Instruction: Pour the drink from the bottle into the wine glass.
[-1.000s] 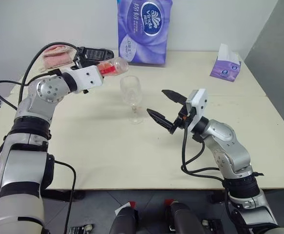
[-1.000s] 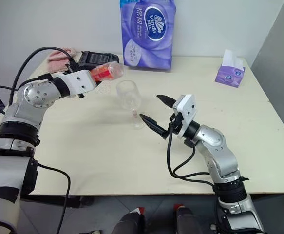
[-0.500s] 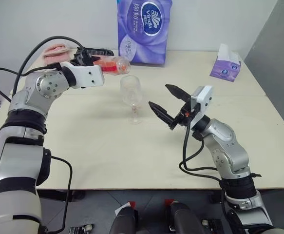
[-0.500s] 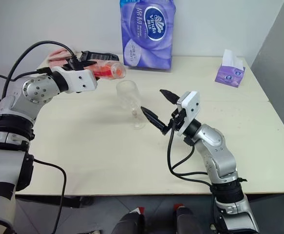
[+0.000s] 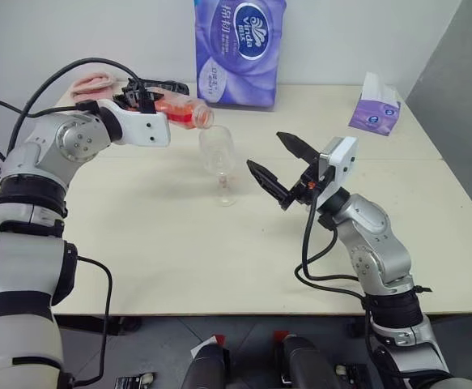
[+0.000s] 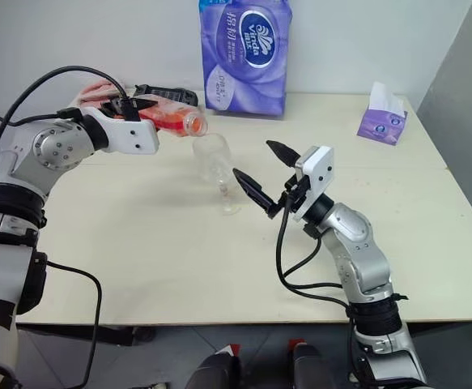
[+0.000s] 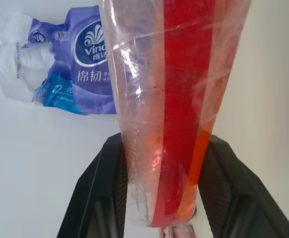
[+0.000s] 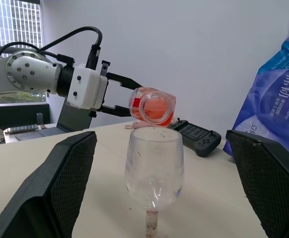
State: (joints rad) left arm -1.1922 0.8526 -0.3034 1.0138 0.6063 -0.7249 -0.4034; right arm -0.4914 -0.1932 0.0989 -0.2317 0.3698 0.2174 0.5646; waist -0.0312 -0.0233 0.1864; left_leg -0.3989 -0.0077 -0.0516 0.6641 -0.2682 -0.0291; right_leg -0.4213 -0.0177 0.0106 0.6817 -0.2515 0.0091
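Note:
My left gripper (image 5: pixel 156 104) is shut on the bottle (image 5: pixel 183 112), a small clear one that lies almost level above the table. Its open mouth (image 5: pixel 206 118) hangs just over the far left rim of the wine glass (image 5: pixel 218 154). The orange-red drink (image 7: pixel 184 99) fills much of the bottle, seen close up between the black fingers (image 7: pixel 97 198). The glass stands upright at mid-table, its bowl (image 8: pixel 154 163) looking nearly empty. My right gripper (image 5: pixel 265 151) stands open just right of the glass, with nothing between its fingers (image 8: pixel 70 173).
A purple tissue pack (image 5: pixel 240 49) stands at the table's back, with a black controller (image 5: pixel 159 85) and a pink cloth (image 5: pixel 90 81) to its left. A small purple tissue box (image 5: pixel 375 105) sits at the back right. Bare tabletop (image 5: pixel 179 243) lies in front of the glass.
My left wrist has rolled and the bottle has tipped, its mouth dipping toward the glass rim. The right gripper stays open beside the glass.

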